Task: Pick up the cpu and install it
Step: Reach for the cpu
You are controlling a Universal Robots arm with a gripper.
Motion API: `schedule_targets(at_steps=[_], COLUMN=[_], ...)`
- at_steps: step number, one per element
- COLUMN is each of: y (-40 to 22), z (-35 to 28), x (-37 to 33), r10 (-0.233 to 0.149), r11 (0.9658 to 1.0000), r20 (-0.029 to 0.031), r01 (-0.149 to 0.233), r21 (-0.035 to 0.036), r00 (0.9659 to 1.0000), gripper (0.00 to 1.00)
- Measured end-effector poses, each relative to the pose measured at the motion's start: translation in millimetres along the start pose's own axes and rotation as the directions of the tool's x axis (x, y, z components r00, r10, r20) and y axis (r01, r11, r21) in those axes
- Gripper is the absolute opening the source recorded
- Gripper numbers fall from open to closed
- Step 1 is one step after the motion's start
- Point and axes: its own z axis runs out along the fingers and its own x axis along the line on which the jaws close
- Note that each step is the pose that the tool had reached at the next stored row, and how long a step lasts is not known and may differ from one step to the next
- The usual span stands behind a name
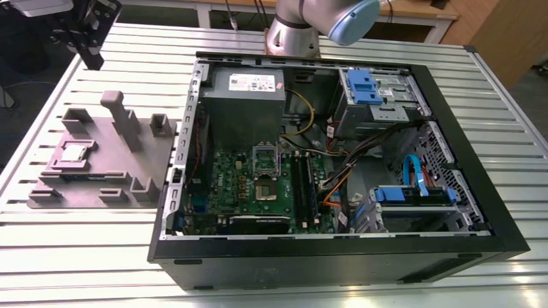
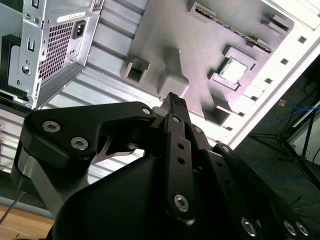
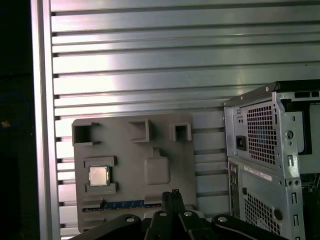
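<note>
The cpu (image 1: 74,152) is a small silver square lying in a recess of the grey holder block (image 1: 102,173), on the table at the exterior view's left. It shows in both wrist views too (image 2: 234,70) (image 3: 98,175). My gripper (image 1: 92,62) hangs high above the table's far corner, well above and beyond the holder block. Its black fingers are pressed together with nothing between them (image 2: 175,98) (image 3: 171,194). The open computer case (image 1: 479,212) lies on its side, and the motherboard's socket (image 1: 267,160) sits near the middle of the board.
A tall grey post rises from the holder block. A memory stick (image 3: 125,204) lies along the block's edge. Inside the case are a power supply (image 1: 244,86), blue drive bays (image 1: 364,86) and loose cables (image 1: 360,154). The case's rear panel (image 3: 260,165) stands beside the block.
</note>
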Motion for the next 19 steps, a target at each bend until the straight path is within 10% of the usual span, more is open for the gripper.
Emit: schedule_targets(at_steps=[19], y=[-0.7], z=[0.2], x=[8.6], r10=[0.000], r11=[1.0000], r20=[0.0000], r01=[0.000], r21=[0.0000], r00=[1.0000], gripper=[0.11])
